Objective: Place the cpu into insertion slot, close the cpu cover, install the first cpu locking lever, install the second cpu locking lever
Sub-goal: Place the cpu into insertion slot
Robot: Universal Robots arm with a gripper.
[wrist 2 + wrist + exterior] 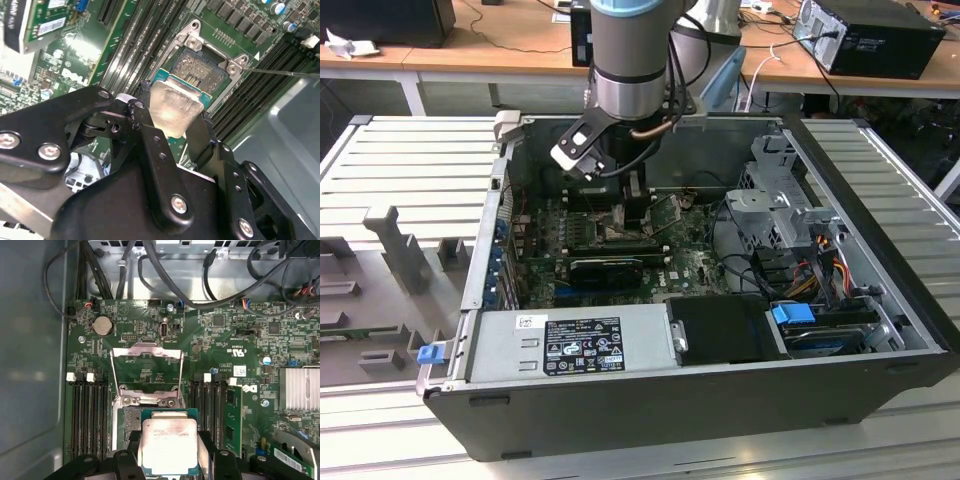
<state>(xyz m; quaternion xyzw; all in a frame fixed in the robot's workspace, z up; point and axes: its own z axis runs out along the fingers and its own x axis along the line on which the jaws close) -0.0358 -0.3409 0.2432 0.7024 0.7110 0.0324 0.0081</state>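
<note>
My gripper (167, 452) is shut on the cpu (167, 445), a flat square chip with a dull silver top and green edge. Its black fingers (207, 447) press on two opposite sides. In both wrist views the cpu (175, 107) hangs just above the insertion slot (131, 422), overlapping part of it, with a strip of the dark socket (205, 67) still bare. The cpu cover (145, 351) stands swung open beyond the socket. Two thin wire locking levers (114, 377) are raised beside it. In the exterior view the gripper (632, 205) reaches down into the open computer case over the green motherboard (685, 265).
Long black memory slots (87, 420) flank the socket on both sides. A black graphics card (605, 268) lies close by on the board. A power supply (570, 345), a drive cage (770, 205) and loose cables (165, 275) crowd the case. A finned heatsink (300, 390) sits to one side.
</note>
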